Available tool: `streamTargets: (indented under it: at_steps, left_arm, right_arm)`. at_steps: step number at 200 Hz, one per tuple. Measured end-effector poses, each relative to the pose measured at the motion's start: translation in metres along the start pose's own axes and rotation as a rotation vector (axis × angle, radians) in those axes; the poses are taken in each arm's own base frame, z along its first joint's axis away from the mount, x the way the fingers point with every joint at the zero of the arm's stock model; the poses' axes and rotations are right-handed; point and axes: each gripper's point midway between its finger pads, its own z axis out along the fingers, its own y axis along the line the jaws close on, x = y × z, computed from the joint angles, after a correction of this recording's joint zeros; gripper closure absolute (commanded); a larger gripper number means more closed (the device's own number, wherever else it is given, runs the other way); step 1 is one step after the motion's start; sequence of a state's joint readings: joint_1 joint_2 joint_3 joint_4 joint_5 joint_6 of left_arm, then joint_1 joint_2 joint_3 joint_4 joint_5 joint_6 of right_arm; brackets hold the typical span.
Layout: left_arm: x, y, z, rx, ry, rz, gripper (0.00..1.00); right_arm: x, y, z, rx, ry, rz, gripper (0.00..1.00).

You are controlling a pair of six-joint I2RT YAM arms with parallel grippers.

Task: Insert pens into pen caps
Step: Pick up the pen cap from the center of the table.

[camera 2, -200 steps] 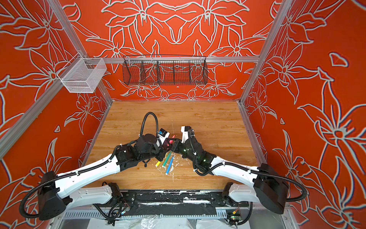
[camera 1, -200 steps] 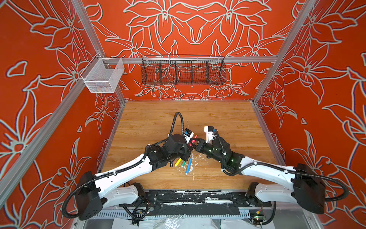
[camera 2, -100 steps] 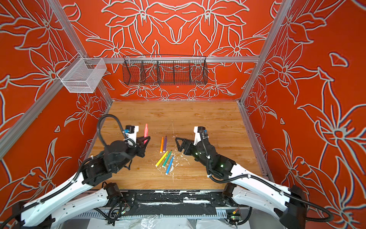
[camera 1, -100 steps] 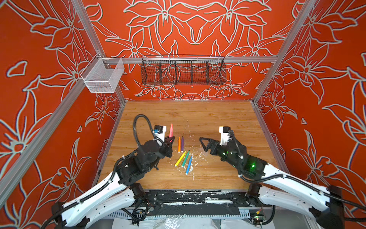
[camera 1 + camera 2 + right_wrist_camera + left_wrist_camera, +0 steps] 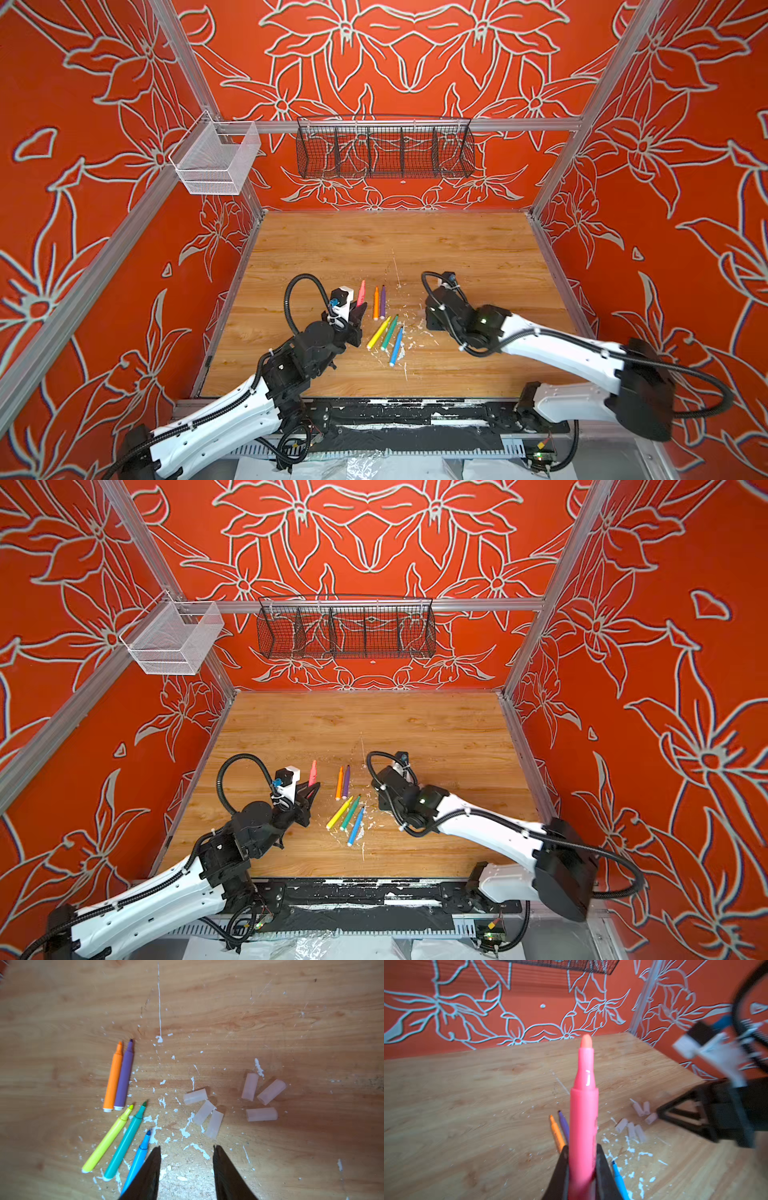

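1. Left claw (image 5: 582, 1148) is pinching the pink pen (image 5: 584, 1105) low on its barrel, a jaw pressed to each side. The pen sticks out past the fingertips with its bare tip leading, held clear of the wooden table (image 5: 467, 1095)
2. Five more uncapped pens lie flat on the table. The orange pen (image 5: 113, 1080) and purple pen (image 5: 124, 1076) touch side by side. The yellow pen (image 5: 108, 1138), green pen (image 5: 124, 1142) and blue pen (image 5: 138, 1157) fan out near their white end plugs
3. Six clear pen caps lie loose in two clusters of three: one cluster (image 5: 204, 1112) nearer the pens, the other cluster (image 5: 261, 1114) further off
4. Right claw (image 5: 187, 1147) is over the table with its jaws spread and nothing between them. Its tips point just short of the nearer cluster, one tip beside the blue pen
5. White paint flecks (image 5: 187, 1132) are scattered among pens and caps
6. In both top views a black wire basket (image 5: 384, 149) (image 5: 347, 627) hangs on the back wall, with a white mesh basket (image 5: 216, 166) (image 5: 172, 644) at the left corner
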State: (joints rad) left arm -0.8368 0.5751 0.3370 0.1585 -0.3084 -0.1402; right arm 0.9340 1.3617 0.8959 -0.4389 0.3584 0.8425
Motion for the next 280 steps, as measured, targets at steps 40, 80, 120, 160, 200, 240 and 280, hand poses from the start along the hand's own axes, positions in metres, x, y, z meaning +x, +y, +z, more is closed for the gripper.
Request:
streamTargets:
  at_steps: [40, 80, 120, 160, 200, 240, 280]
  left_arm:
    - [0.012, -0.015, -0.007, 0.125, -0.055, 0.006, 1.0]
    - [0.006, -0.02, -0.013, 0.165, -0.104, 0.0, 1.0]
    - [-0.003, -0.021, -0.016, 0.173, -0.14, -0.017, 1.0]
    - [-0.003, -0.017, -0.017, 0.154, -0.138, -0.032, 1.0]
    - [-0.007, -0.017, -0.02, 0.156, -0.157, -0.038, 1.0]
    - [-0.007, -0.015, -0.02, 0.144, -0.154, -0.04, 1.0]
    - [-0.008, -0.013, -0.022, 0.136, -0.159, -0.046, 1.0]
  right_arm:
    - [0.024, -0.006, 0.032, 0.119, 0.107, -0.068, 0.61]
    - [0.034, -0.013, 0.041, 0.159, 0.139, -0.084, 0.61]
    - [0.031, -0.02, 0.044, 0.173, 0.139, -0.059, 0.61]
    - [0.032, -0.035, 0.057, 0.182, 0.164, -0.007, 0.66]
    - [0.04, -0.041, 0.072, 0.185, 0.208, 0.02, 0.67]
    - [0.044, -0.042, 0.083, 0.181, 0.233, 0.031, 0.69]
    - [0.039, -0.039, 0.089, 0.175, 0.22, 0.041, 0.73]
